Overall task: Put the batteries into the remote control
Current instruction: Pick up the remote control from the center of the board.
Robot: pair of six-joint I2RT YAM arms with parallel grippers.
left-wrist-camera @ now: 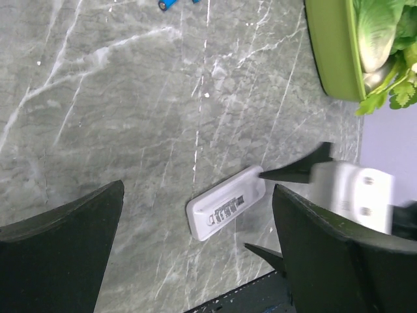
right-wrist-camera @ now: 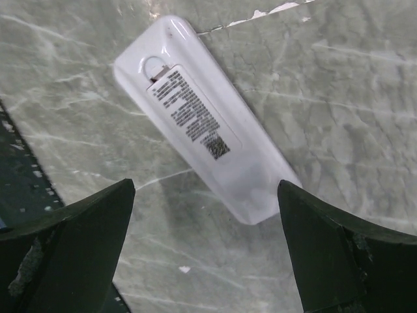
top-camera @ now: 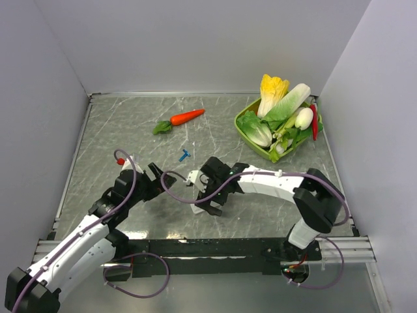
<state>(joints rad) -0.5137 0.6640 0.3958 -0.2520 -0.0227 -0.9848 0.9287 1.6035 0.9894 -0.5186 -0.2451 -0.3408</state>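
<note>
Wide-open black right tool hovers over the flat white plastic remote control; a skewed pinch could skid it away.

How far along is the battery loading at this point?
Nothing is loaded yet. The batteries lie loose on the table, away from the remote, which lies label side up, cover seemingly shut. The right fingers hover open over it; the left fingers are open and empty. Opening, loading and closing remain.

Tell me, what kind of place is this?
Probably a robot test booth: plain walls box in a marbled table, two robot arms stand at its near edge, and props lie on it, a carrot and a remote control.
</note>
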